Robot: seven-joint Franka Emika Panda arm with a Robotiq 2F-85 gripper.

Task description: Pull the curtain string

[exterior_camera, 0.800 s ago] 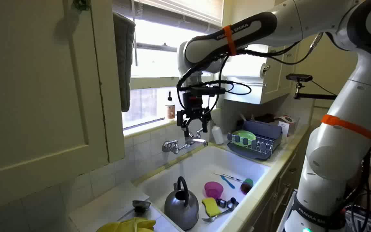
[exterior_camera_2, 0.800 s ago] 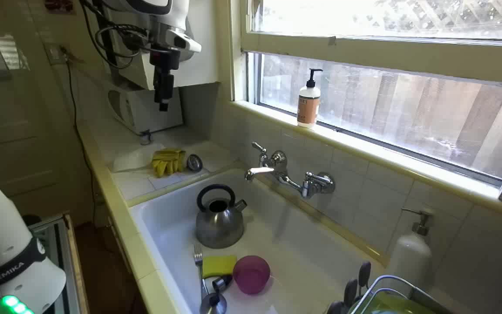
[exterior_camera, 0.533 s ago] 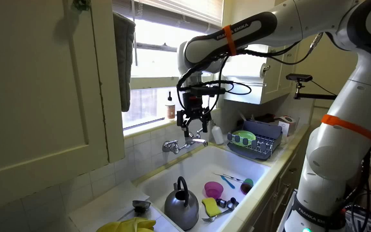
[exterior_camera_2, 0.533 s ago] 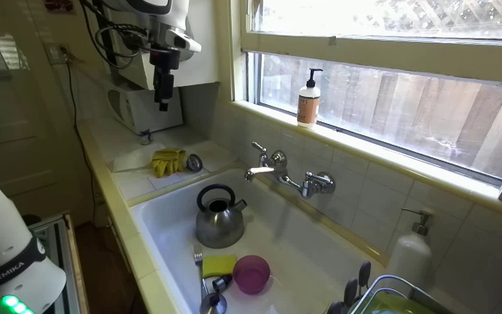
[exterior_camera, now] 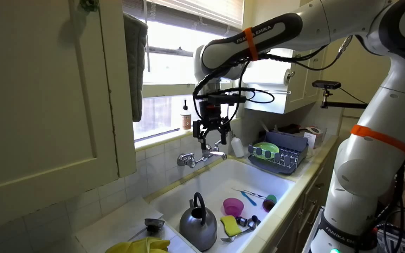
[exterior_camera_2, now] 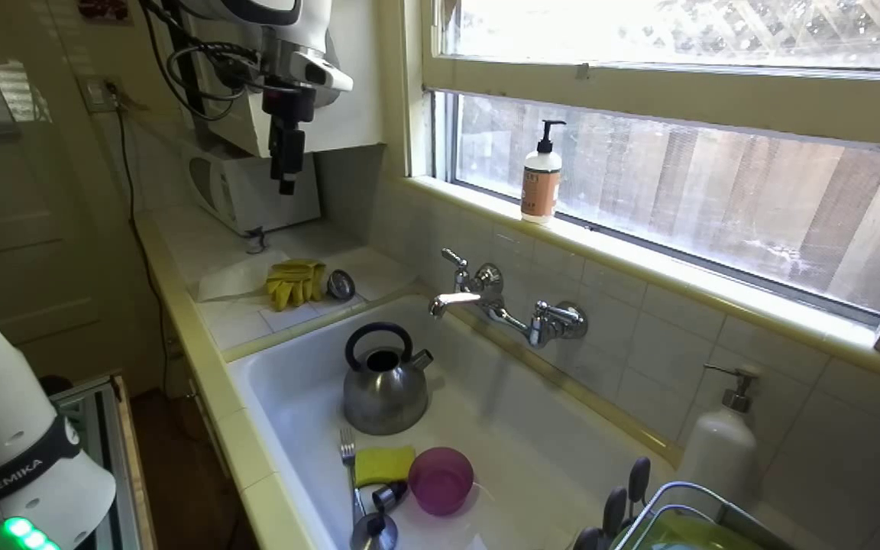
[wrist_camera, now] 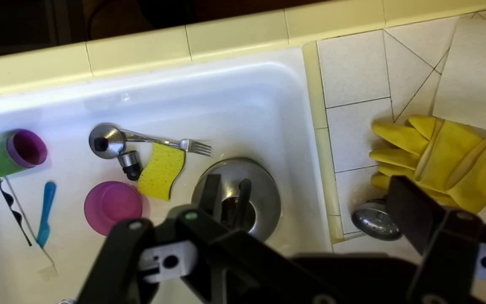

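Grey curtain string [exterior_camera: 148,58] hangs near-vertical, lower end downward, at the window [exterior_camera: 172,72], beside the curtain [exterior_camera: 136,70]; fingers [exterior_camera: 223,137] (spread apart) hang above the sink [wrist_camera: 234,122] and tiled bench [wrist_camera: 357,71], near a cream cabinet [exterior_camera: 40,105].

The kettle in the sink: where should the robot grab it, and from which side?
Probably by the top of its dark handle, coming straight down: the kettle stands upright and the handle arches over it, which should leave room for the open gripper to straddle it.
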